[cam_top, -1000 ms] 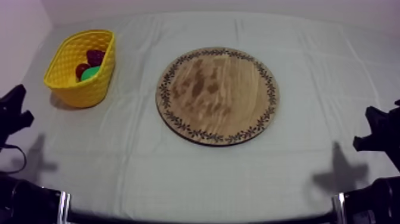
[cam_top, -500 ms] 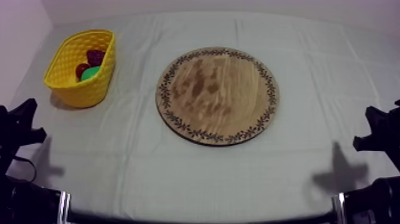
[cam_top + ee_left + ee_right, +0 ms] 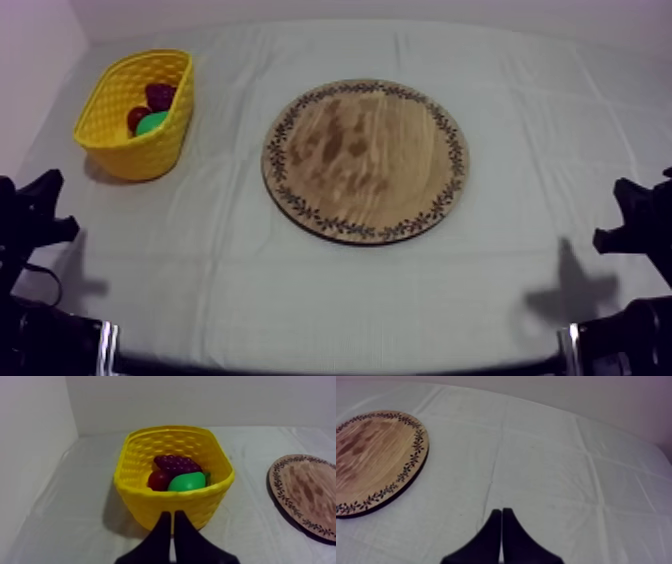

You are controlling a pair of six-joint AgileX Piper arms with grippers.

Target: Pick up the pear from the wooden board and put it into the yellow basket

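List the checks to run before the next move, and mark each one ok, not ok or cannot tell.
1. Pear in the yellow basket, beside the grapes and the small red fruit: ok.
2. Wooden board free of fruit, bare wood across its face: ok.
3. Left gripper shut on nothing, fingers together, in front of the yellow basket: ok.
4. Right gripper shut on nothing, over the cloth beside the wooden board: ok.
5. Yellow basket upright on the cloth: ok.
6. Pear resting on the basket's floor: cannot tell, the wall hides its underside.
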